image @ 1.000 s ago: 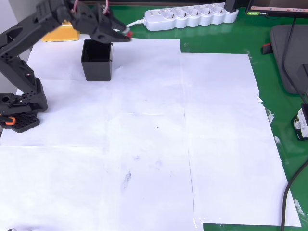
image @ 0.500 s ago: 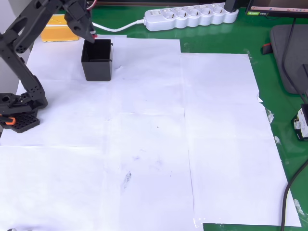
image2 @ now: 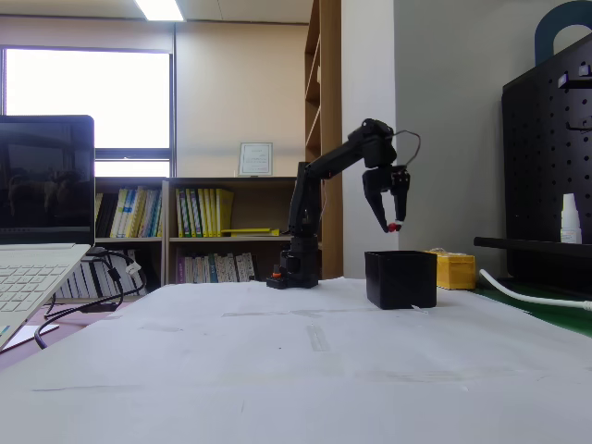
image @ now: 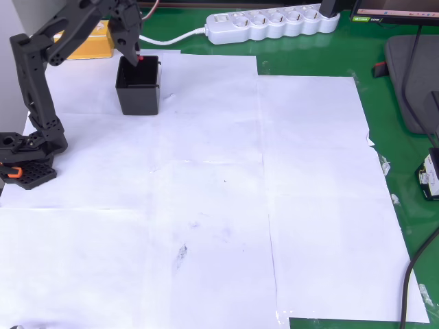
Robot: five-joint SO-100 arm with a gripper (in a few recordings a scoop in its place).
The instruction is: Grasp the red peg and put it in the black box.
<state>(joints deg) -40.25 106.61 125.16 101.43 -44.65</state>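
Observation:
The black box (image: 138,86) (image2: 400,278) stands upright on white paper at the back left of the table. A small red peg (image: 140,58) (image2: 395,227) is pinched at the tips of my gripper (image: 138,56) (image2: 393,225), which points downward. In the fixed view the peg hangs a short way above the box's open top, over its left part. In the overhead view it lies over the box's far rim. The gripper is shut on the peg.
A yellow box (image: 88,45) (image2: 455,270) lies behind the black box. A white power strip (image: 271,25) and its cable run along the back edge. The arm base (image: 26,161) stands at the left edge. Dark items (image: 411,82) sit on the green mat at right.
The arm has swung left from beyond the box's right side and lowered slightly. The gripper with the red peg now hangs over the box's far rim.

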